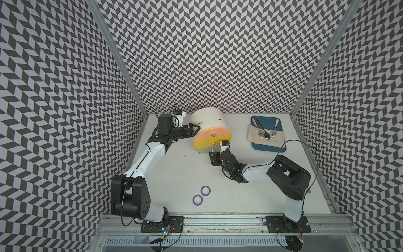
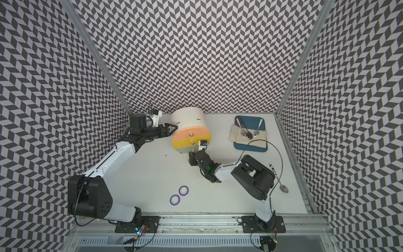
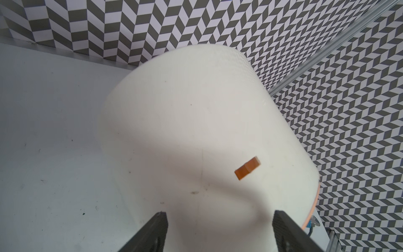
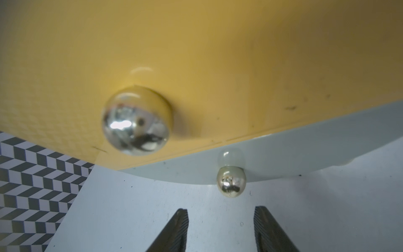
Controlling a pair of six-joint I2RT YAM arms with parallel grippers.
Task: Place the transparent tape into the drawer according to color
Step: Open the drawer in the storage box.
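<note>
Transparent tape (image 1: pixel 205 191): two purple rings, on table (image 1: pixel 174 174). My right gripper (image 4: pixel 221 209), jaws apart, lines up on knob (image 4: pixel 231 182) of grey-green drawer (image 4: pixel 305 152); left gripper (image 3: pixel 220 212), apart, beside cabinet (image 3: pixel 196 109), likely bracing.

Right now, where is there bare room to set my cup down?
Bare table lies between the cabinet and the purple tape rings, and from those rings to the right arm. Crowded: the cabinet, left gripper and right gripper at it, and the blue tray.
</note>
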